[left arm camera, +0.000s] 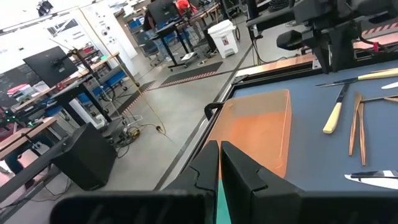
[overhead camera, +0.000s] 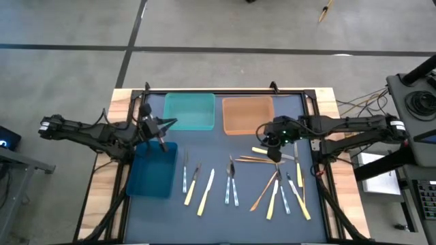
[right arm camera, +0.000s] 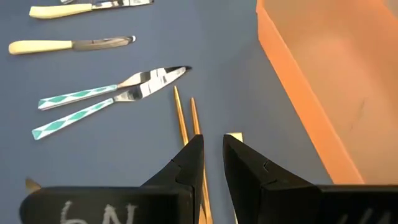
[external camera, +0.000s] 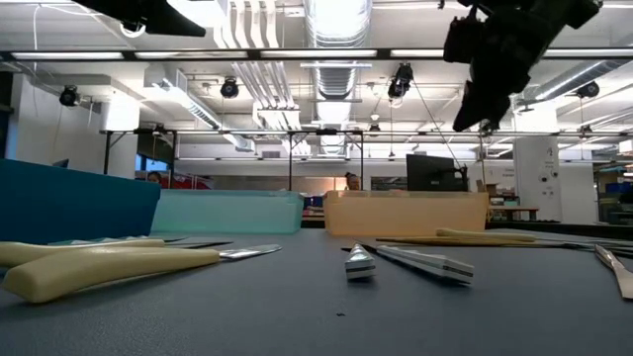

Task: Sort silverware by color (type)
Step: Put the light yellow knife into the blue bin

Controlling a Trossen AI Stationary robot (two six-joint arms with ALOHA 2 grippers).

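The silverware [overhead camera: 235,182], a scatter of slim knives, forks and spoons with pale yellow, silvery-teal patterned and orange-tan handles, lies across the near half of the dark blue-grey tabletop [overhead camera: 218,143]. One loose group sits just right of the deep blue rectangular plastic bin [overhead camera: 152,171]; a denser, crossed pile lies further right, below the orange one. In the right wrist view, two teal-and-white diamond-patterned pieces [right arm camera: 102,102] lie side by side with their metal tips close together, two cream-handled knives [right arm camera: 68,45] lie beyond them, and a pair of thin orange-tan sticks [right arm camera: 185,119] runs straight toward the claw.

The right claw [overhead camera: 274,155] hangs above the tabletop just below the translucent orange rectangular bin [overhead camera: 248,115], over the upper edge of the right-hand pile. Its two dark fingers [right arm camera: 186,163] stand a narrow gap apart, and nothing shows between them; the orange-tan sticks pass under the gap on the surface.

The left claw [overhead camera: 161,143] is raised over the upper right corner of the deep blue bin, near the lower left corner of the translucent teal rectangular bin [overhead camera: 189,111]. Its fingers [left arm camera: 208,163] are pressed together and hold nothing.

The three bins stand apart from the silverware; none of the pieces visibly lies in them.
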